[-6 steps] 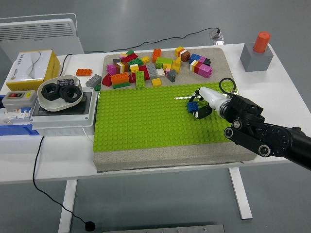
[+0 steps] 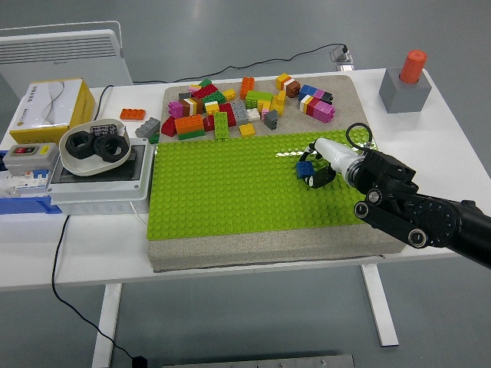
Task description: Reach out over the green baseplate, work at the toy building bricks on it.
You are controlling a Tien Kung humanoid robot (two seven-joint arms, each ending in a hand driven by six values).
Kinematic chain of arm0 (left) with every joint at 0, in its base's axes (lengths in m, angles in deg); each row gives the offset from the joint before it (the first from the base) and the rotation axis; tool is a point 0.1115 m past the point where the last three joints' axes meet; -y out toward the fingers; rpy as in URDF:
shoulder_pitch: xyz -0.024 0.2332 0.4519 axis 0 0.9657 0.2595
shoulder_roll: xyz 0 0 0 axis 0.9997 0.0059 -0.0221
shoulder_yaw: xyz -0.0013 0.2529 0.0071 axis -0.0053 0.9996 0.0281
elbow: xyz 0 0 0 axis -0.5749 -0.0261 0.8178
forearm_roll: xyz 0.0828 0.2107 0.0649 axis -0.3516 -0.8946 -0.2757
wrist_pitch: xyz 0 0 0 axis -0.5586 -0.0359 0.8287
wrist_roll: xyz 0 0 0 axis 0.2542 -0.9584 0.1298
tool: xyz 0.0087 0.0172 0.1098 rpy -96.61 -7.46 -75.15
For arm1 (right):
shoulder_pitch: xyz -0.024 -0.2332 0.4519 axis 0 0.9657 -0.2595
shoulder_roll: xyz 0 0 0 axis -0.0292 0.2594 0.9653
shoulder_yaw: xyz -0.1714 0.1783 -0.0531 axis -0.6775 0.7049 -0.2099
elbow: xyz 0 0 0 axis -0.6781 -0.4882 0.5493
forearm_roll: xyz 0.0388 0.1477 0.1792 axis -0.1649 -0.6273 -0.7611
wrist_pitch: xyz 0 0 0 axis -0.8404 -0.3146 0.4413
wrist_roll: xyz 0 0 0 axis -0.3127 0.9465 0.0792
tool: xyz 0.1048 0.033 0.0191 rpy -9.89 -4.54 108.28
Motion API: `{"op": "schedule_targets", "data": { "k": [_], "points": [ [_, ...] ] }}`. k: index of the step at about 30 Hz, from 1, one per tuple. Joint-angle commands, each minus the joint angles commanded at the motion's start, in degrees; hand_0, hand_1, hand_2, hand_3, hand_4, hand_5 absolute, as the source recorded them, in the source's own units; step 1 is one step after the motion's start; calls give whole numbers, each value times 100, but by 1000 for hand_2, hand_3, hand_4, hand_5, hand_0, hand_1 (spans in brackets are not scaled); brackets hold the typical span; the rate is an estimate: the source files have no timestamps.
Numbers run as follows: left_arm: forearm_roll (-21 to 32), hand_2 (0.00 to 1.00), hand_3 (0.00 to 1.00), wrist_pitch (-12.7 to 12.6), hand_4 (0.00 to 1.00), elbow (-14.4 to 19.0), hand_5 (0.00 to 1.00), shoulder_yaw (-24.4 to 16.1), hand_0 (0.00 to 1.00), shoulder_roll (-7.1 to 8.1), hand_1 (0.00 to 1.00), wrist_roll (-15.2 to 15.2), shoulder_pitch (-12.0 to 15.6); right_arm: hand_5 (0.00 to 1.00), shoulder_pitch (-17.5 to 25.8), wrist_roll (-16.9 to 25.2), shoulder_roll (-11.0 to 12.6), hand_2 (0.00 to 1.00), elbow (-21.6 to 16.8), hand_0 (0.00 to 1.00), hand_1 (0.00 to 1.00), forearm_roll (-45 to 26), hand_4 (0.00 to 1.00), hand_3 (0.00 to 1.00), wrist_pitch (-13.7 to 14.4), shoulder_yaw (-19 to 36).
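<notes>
- Right hand (image 2: pixel 318 169) comes in from the right side, black arm stretched low over the right part of the green baseplate (image 2: pixel 230 192).
- Its fingers are curled around a small blue brick (image 2: pixel 304 170) that sits on the baseplate studs, right at the fingertips. Looks like a pinch on it, though the hand hides part of the brick.
- Beyond the hand, past the far edge of the baseplate, is the loose pile of bricks (image 2: pixel 245 103) in mixed colours, lying on the grey mat (image 2: pixel 261 253).
- One orange brick (image 2: pixel 132 114) lies off on its own, far to the hand's left, on the bare table.
- Further left again: a grey box (image 2: pixel 100 192) with a white bowl (image 2: pixel 96 149) holding black ring-shaped parts.
- Off to the far right of the hand, a grey block with an orange cylinder (image 2: pixel 413 66) on top.
</notes>
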Motion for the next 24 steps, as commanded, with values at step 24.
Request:
{"op": "schedule_targets", "data": {
  "k": [24],
  "points": [
    [17, 800, 857, -5, 969, 0, 883, 0, 770, -11, 762, 6, 7, 217, 83, -173, 310, 894, -625, 918, 860, 493, 802, 680, -228, 395]
  ]
}}
